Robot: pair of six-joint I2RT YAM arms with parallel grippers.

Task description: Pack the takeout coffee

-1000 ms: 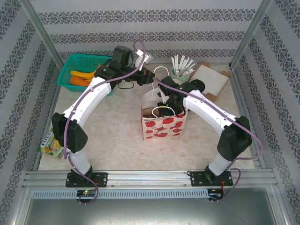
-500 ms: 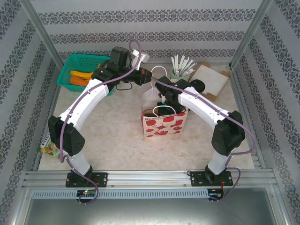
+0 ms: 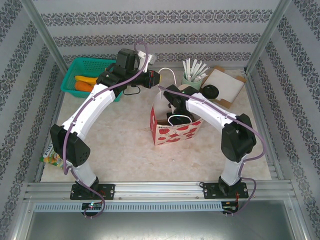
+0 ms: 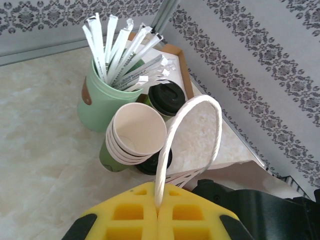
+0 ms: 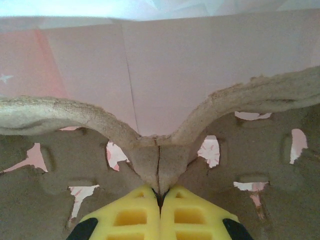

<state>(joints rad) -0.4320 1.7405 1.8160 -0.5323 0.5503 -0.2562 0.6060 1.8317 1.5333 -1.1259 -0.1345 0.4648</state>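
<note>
Marble table (image 3: 120,145) carried a red-printed paper bag (image 3: 176,131) at centre. Shut left tool (image 4: 159,202) clamped its white handle (image 4: 163,165); shut right tool (image 5: 160,192) pinched the brown pulp tray inside. Small takeout coffee (image 4: 166,96) stood back right, outside bag, beside pale green holder (image 4: 97,107).

My left pads (image 4: 145,222) look like matt yellow moulded plastic with square pockets. The handle (image 4: 161,170) between them is white twisted cord, slightly fuzzy. The lid (image 4: 167,97) is glossy black plastic; the cups (image 4: 139,131) matt cream paper; the holder (image 4: 97,107) smooth, faintly shiny. Table (image 4: 40,150): smooth, marbled. At my right pads (image 5: 135,220), rough fibrous brown pulp (image 5: 60,190) against smooth pink bag (image 5: 200,65) paper.
</note>
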